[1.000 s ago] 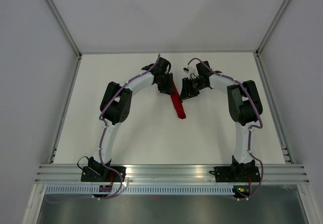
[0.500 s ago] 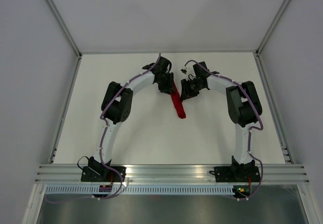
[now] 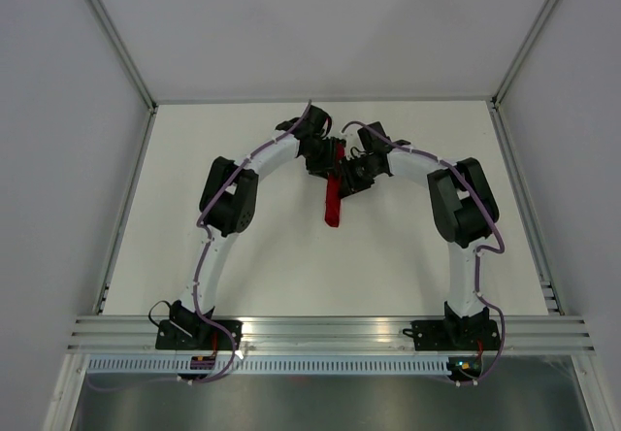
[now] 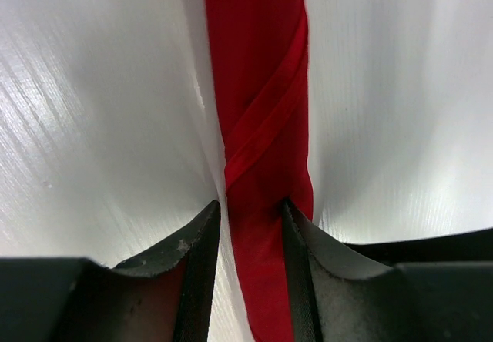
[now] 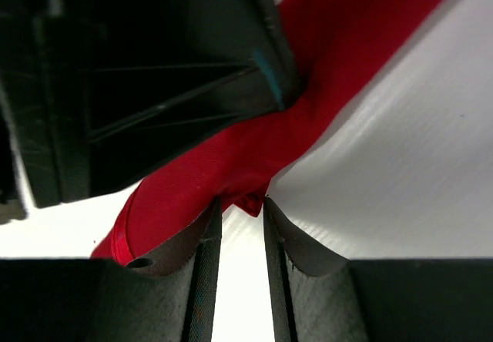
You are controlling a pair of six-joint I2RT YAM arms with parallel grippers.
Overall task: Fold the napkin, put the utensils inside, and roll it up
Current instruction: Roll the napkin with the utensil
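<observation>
Two sets of jaws are on the napkin (image 3: 333, 201): my left gripper (image 4: 250, 219) clamps the rolled red strip, which lies 12 to 6 o'clock on the table (image 3: 408, 256). My right gripper (image 5: 241, 207), narrow, nips a fold near its middle from 3 o'clock. I can read no writing anywhere.

The counter (image 3: 291, 266) is a flat white surface, evenly lit, with soft glare in the wrist views. Plain light-grey walls (image 3: 320, 23) enclose it on three sides. Aluminium posts (image 3: 113, 35) follow the two rear corners. A ribbed aluminium rail (image 3: 330, 329) spans the near edge, with a slotted white strip (image 3: 330, 364) just below.
</observation>
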